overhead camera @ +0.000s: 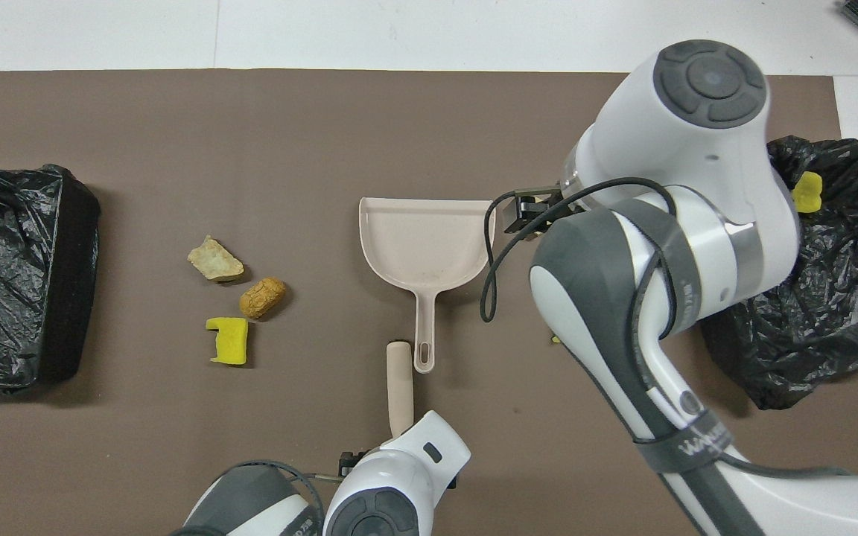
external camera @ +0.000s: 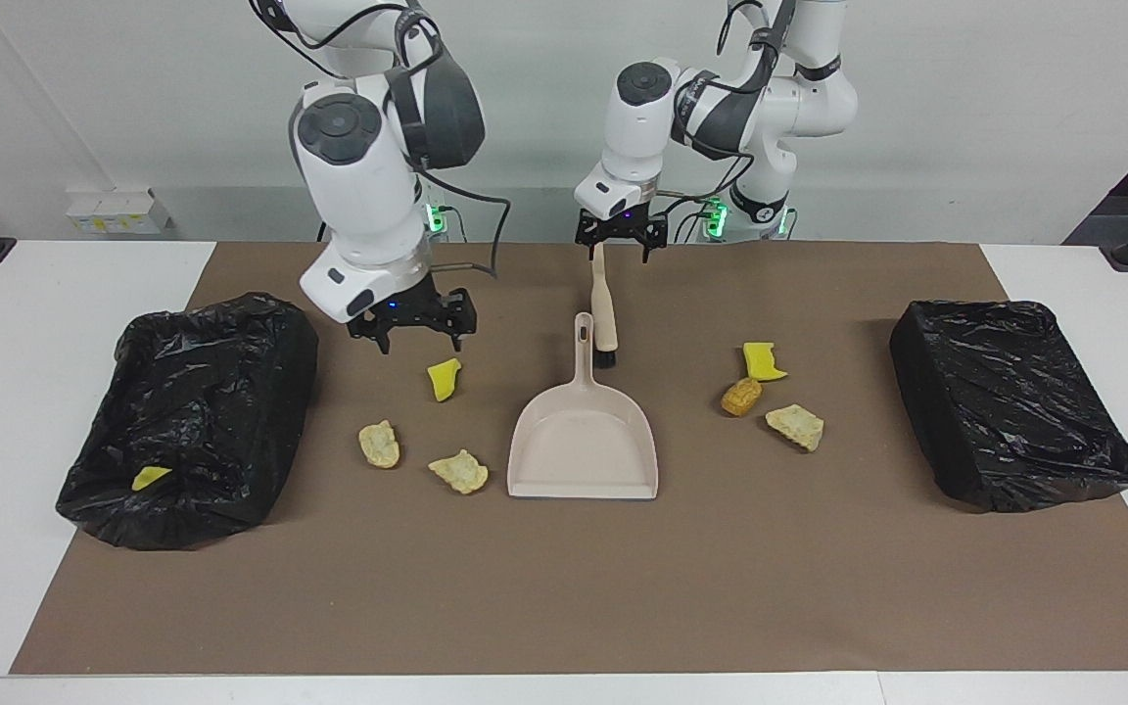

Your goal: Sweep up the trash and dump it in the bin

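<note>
We can read only part of a word — "WAN…" in pale letters on the grey band of the right arm in the overhead view; no other writing is legible.

The left claw hangs over the handle end of the brush, its fingers apart and empty. The right claw hangs over the brown mat between the bin at the right arm's end and the dustpan, fingers apart too, holding nothing.

The trash lies in two groups on the mat. Toward the right arm's end: a yellow wedge just under the right claw, a pale chunk and a second pale chunk that sits close beside the dustpan's mouth. Toward the left arm's end: a yellow piece, a golden-brown nugget touching it or nearly so, and a third pale chunk. One more yellow scrap already lies inside the bin at the right arm's end; the other bin sits at the left arm's end.

The dustpan lies flat mid-mat, mouth away from the robots, its handle alongside the brush's bristle end. The stretch of mat farther from the robots than the dustpan is open — as is the white worktop at each end past the bins.
</note>
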`<action>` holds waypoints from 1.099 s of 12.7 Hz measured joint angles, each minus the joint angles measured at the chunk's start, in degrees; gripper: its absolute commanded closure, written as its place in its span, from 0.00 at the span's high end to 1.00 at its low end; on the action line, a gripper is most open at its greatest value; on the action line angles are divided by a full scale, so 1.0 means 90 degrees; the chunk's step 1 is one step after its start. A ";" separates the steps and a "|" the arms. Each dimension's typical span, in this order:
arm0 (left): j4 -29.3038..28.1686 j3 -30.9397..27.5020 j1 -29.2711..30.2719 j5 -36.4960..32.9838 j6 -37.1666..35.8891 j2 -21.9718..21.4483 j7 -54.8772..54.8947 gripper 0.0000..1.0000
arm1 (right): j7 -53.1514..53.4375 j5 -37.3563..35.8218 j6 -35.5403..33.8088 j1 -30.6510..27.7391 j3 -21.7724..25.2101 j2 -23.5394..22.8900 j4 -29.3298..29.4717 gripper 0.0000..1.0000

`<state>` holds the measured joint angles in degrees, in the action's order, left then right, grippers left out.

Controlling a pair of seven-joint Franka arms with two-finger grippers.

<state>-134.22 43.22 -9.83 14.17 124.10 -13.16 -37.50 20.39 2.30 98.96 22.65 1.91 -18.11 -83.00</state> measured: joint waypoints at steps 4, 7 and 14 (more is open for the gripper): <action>-0.0143 -0.0015 -0.0016 0.0008 0.0539 0.0663 0.0000 1.00 | 0.0637 0.0150 0.0359 0.0556 -0.0005 -0.0345 -0.0005 1.00; -0.0205 -0.0017 -0.0040 0.0008 0.0641 0.0865 0.0000 1.00 | 0.0810 0.0410 0.0362 0.0689 -0.0003 -0.0538 -0.0015 1.00; -0.0367 -0.0004 -0.0199 0.0008 0.0576 0.0863 0.0000 0.11 | 0.0810 0.0856 0.0381 0.1104 -0.0081 -0.1348 -0.0043 0.87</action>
<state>-137.51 43.18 -11.63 14.25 129.29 -5.39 -37.50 27.69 10.01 102.38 32.59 1.18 -30.25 -83.39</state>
